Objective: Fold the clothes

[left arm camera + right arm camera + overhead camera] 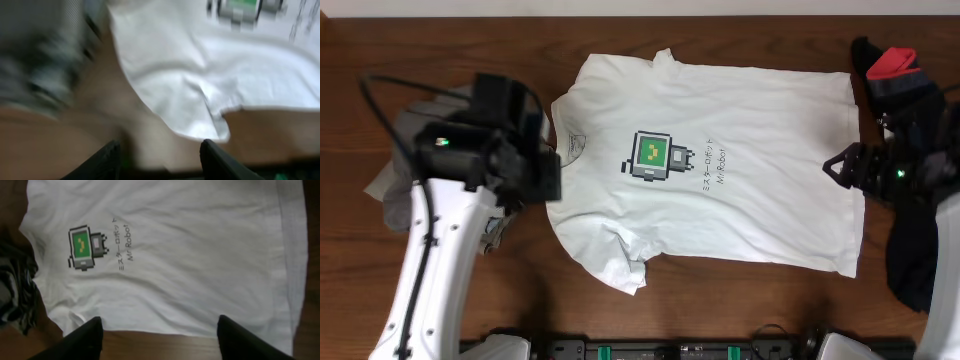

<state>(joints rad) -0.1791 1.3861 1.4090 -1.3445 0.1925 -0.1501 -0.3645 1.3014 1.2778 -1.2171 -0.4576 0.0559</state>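
The left gripper (160,146) is being held closest to the lens, jaws apart with nothing between them, above the bare wooden table (270,137) beside the collar of the white T-shirt (720,170). The left wrist view is blurred, so contact cannot be judged.

The T-shirt is lying spread flat at the table's centre, print up. Its collar is pointing to 9 o'clock, its hem to 3 o'clock, and its sleeves to 12 and 6 o'clock. This layout is judged to be exposing the edges for a first fold.

The right gripper (159,322) is being held at 3 o'clock, beside the hem, jaws wide apart and empty.

Grey-khaki garments (390,170) are lying at 9 o'clock and a black-and-red garment (910,250) at 3 o'clock, probably so that one item at a time is being worked.
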